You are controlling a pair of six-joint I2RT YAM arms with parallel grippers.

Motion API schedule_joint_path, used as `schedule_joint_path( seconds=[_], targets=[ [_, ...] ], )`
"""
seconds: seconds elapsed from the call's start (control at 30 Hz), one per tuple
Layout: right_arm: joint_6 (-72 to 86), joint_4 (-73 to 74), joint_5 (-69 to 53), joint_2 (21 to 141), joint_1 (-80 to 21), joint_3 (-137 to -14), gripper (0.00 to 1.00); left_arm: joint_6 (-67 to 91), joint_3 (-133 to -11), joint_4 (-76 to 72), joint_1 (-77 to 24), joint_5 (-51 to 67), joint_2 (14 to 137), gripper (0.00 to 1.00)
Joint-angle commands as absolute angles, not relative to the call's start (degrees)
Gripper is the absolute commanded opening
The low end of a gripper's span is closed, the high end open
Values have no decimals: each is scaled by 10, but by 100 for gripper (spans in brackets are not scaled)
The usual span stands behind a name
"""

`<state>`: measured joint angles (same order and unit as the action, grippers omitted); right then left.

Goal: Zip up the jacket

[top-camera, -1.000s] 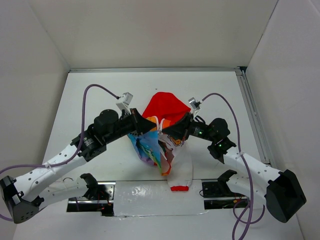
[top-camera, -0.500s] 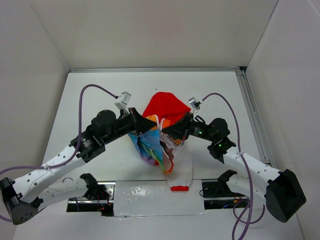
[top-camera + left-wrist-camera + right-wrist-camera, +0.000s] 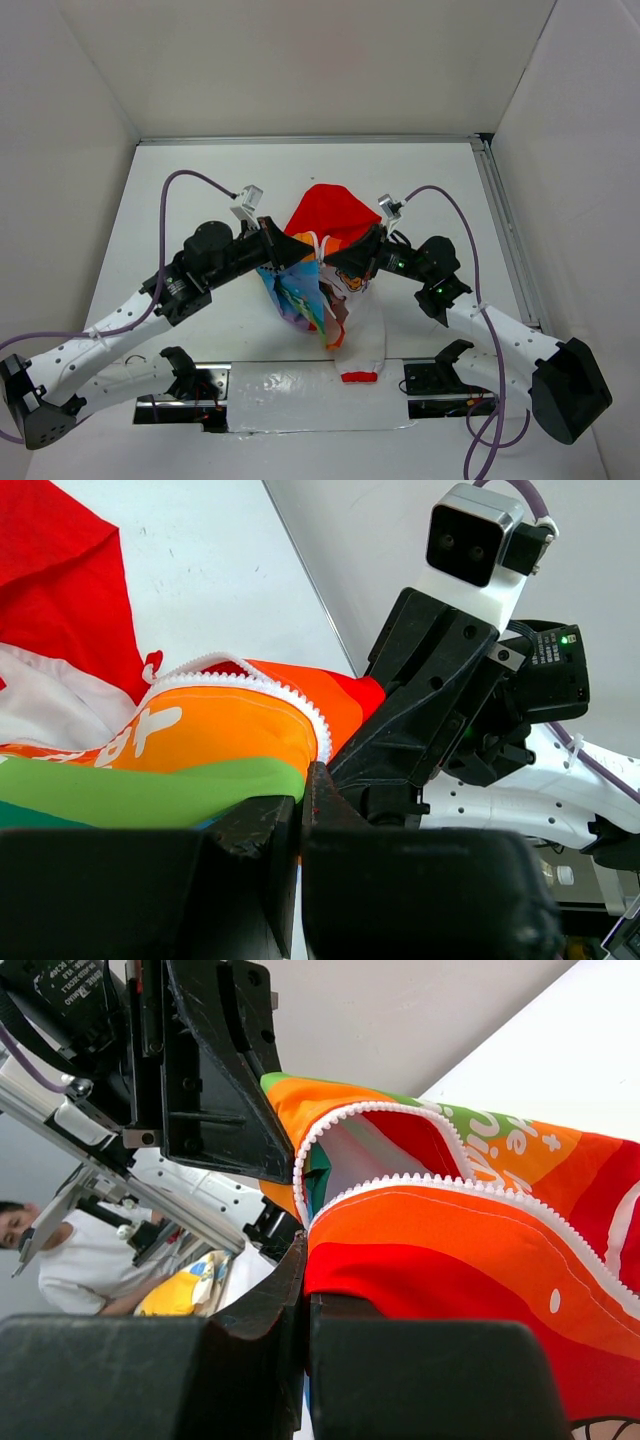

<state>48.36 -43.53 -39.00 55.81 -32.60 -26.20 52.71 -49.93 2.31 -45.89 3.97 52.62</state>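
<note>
The jacket (image 3: 320,255), rainbow-striped with a red hood (image 3: 330,212) and white lining, is lifted above the table's middle between both arms. My left gripper (image 3: 297,256) is shut on the left front panel near the collar; in the left wrist view (image 3: 298,805) green and orange fabric and the white zipper (image 3: 290,695) run from its fingers. My right gripper (image 3: 338,262) is shut on the right front panel; in the right wrist view (image 3: 305,1280) red and orange fabric with the white zipper (image 3: 420,1185) leaves its jaws. The two grippers are close, facing each other.
The white table (image 3: 200,190) is walled by white panels at left, back and right. A metal rail (image 3: 505,230) runs along the right edge. A white sleeve with a red cuff (image 3: 360,375) hangs down to the near edge.
The left arm has hardly moved. The jacket's hanging rainbow part swayed a little. The right arm has not moved.
</note>
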Motion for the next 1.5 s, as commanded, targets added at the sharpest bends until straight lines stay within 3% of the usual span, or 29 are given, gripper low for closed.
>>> schedule_joint_path(
  seconds=[0.0,0.37,0.77,1.47],
  targets=[
    [485,-478,-377,553,-325,-271,0,529,-497,-17,-459,49,515,0],
    [511,-533,-375,569,-326,-264,0,541,-495,-11,-459,50,519,0],
    [481,-479,-368,543,-326,-254,0,557,-498,-3,-459,38,508,0],
    [491,-520,-384,539,-328,-243,0,593,-483,-39,-459,54,512,0]
  ],
)
